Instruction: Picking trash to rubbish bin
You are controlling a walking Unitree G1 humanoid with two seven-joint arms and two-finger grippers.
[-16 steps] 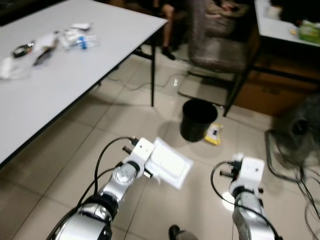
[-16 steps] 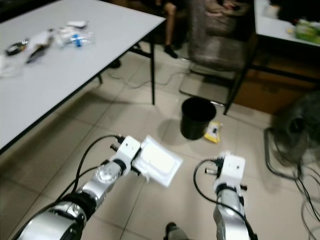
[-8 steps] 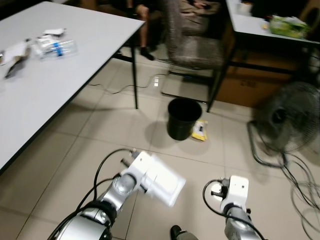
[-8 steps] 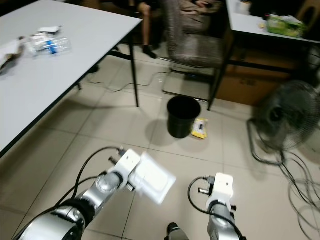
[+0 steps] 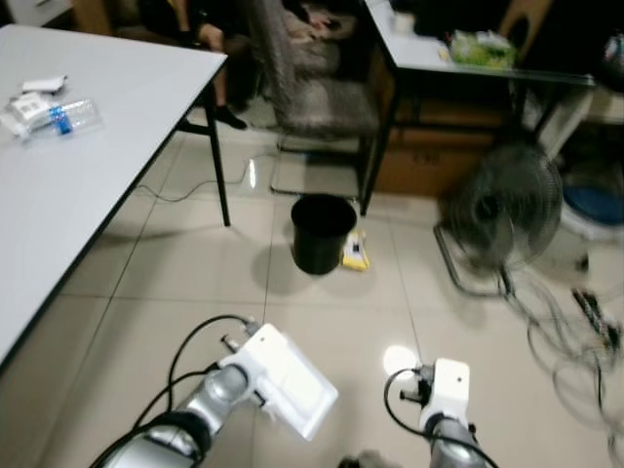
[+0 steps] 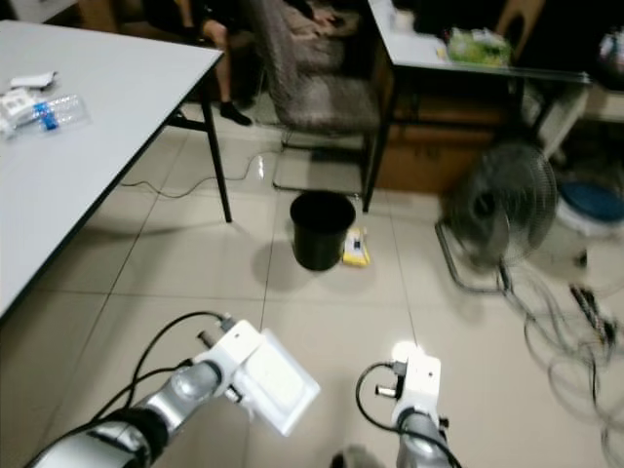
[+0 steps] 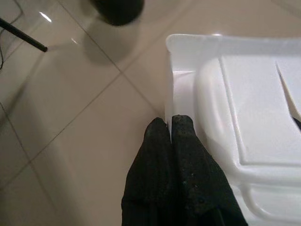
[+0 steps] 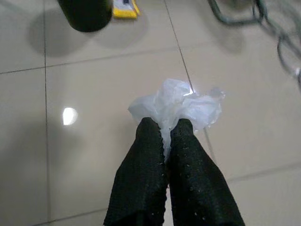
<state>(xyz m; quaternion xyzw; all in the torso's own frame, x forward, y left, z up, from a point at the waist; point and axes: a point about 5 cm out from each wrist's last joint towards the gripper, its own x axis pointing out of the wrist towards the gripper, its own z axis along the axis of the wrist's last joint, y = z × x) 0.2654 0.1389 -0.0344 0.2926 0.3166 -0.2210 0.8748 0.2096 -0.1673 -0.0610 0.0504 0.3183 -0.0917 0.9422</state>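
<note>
My left gripper is shut on the rim of a white foam food container, held low over the tiled floor. The container shows to the right of the fingers in the left wrist view. My right gripper is shut on a crumpled white plastic bag above the floor; its white wrist sits at the bottom right of the head view. A black rubbish bin stands ahead on the floor, well beyond both arms, and appears at the frame edge in both wrist views.
A yellow packet lies against the bin's right side. A grey table with a plastic bottle is at left. A chair, a desk, a floor fan and loose cables lie behind and right.
The camera has swung right and moved on: table and bin slid left in view, while the fan and cables came in. Both grippers keep their hold.
</note>
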